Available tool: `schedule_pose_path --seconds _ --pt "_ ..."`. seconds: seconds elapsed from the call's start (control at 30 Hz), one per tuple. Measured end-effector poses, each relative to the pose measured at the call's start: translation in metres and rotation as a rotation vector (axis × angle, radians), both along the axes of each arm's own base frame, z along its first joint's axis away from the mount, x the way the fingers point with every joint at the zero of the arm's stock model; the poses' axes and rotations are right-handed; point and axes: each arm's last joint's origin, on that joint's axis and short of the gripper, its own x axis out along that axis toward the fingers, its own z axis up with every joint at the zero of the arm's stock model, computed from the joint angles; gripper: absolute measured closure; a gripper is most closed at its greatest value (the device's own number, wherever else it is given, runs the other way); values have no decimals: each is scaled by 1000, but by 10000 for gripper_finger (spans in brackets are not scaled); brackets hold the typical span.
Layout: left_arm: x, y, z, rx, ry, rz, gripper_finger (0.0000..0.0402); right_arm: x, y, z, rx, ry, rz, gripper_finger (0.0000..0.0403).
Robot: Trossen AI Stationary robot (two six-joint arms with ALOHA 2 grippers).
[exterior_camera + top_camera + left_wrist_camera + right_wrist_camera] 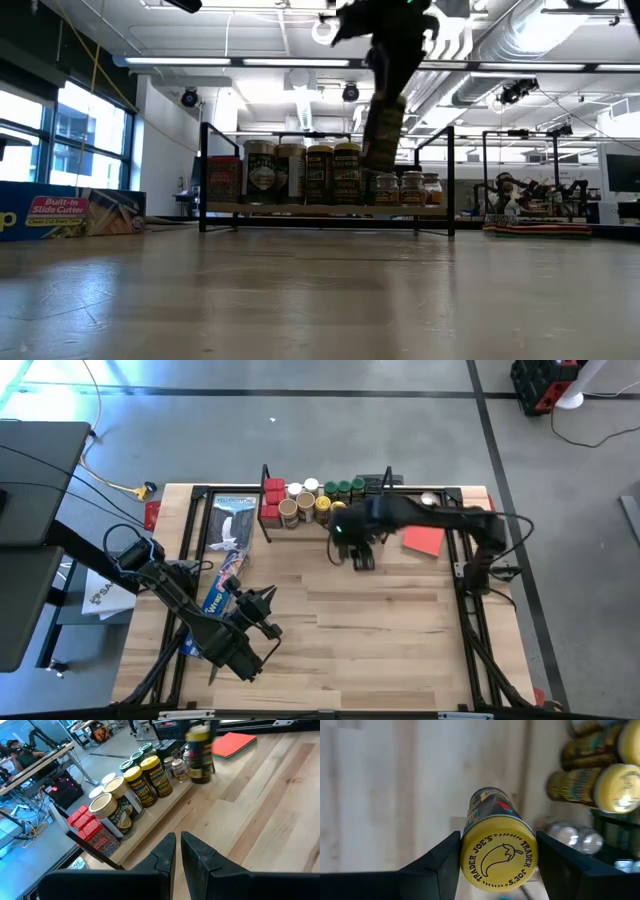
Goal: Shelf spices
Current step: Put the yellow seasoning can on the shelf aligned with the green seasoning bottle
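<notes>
One yellow-lidded jar (497, 852) is clamped in the right gripper (497, 860), lifted just in front of the shelf (325, 209) at the table's (380, 650) far edge. The left gripper (178, 851), fingers pressed together, hovers over the left-middle part of the table.

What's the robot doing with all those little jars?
It's putting spice jars away on a low wooden shelf at the back of the table. The right hand is holding a jar with a yellow lid up in the air, just in front of the shelf. Lots of jars and red tins already stand there in rows. The left hand is shut and empty, waiting at the left side of the table beside a long blue box.
</notes>
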Motion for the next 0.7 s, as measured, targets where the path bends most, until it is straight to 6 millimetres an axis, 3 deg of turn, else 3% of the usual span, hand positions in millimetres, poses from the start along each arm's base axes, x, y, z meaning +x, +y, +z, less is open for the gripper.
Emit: schedule_pose_path --seconds 0.27,0.43,0.7 --pt "0 0 0 -2 1 0 376 26 -61 -10 14 26 -80 197" --pt "0 0 0 -2 2 0 376 26 -86 -22 57 69 -137 197" --pt "0 0 0 -2 2 0 376 17 -114 -25 64 64 -209 197"
